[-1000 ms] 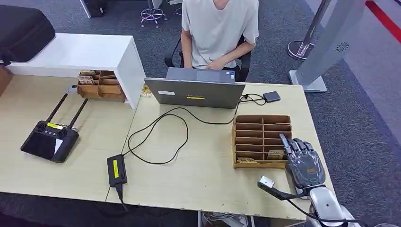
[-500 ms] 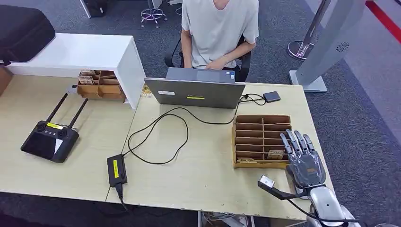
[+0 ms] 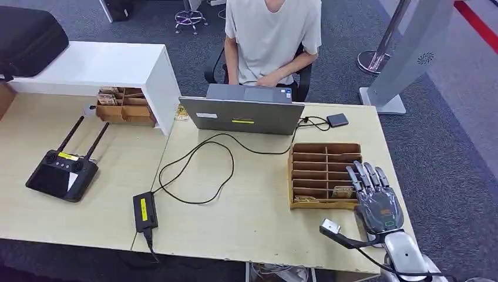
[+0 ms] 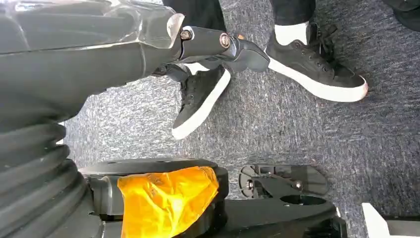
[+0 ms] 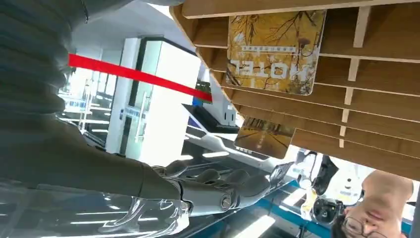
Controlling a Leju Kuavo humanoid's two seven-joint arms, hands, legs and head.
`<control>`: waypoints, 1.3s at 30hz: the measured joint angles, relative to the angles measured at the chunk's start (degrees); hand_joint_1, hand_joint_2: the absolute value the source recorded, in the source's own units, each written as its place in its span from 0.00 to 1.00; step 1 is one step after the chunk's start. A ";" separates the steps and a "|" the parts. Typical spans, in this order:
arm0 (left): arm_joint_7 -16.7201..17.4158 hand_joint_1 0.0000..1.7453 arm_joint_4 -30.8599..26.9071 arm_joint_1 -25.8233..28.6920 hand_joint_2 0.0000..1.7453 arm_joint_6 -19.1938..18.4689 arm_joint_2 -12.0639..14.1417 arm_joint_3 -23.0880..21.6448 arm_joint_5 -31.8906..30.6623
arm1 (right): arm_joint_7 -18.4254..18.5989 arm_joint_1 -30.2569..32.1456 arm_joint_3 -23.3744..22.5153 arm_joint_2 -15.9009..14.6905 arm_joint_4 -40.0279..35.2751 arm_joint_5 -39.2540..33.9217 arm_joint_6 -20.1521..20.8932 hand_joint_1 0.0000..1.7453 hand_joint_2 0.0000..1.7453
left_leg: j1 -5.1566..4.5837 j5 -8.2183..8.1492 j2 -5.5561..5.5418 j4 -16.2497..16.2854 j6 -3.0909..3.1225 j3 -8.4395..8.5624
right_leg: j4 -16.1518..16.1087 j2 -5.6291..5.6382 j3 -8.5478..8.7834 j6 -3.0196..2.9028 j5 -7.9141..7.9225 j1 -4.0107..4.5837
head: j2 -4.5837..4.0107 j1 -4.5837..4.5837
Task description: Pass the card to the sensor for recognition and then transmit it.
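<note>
Head view has the right hand palm-down at the near right corner of the wooden organizer, fingers spread, holding nothing. The card sits in a near-right slot, just beside the fingertips.

A laptop, remote controller and power adapter lie on the desk.
</note>
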 joint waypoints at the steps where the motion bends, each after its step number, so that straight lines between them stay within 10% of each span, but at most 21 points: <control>1: 0.00 0.00 0.00 0.00 1.00 0.00 0.00 0.00 0.00 | -0.18 -0.02 0.07 0.04 0.00 0.02 0.00 0.00 1.00 | 0.00 0.00 0.00 0.00 0.00 -0.01 | 0.00 0.00 0.00 0.00 0.00 0.00 | 0.00 -0.02; 39: -0.66 0.00 0.00 -0.01 1.00 0.00 0.09 0.00 1.97 | -0.44 2.21 5.62 -0.04 -11.02 0.07 -0.52 0.00 1.00 | 0.00 0.00 0.01 0.00 0.00 0.02 | 0.00 0.01 -0.01 0.00 0.00 0.00 | 0.00 -0.02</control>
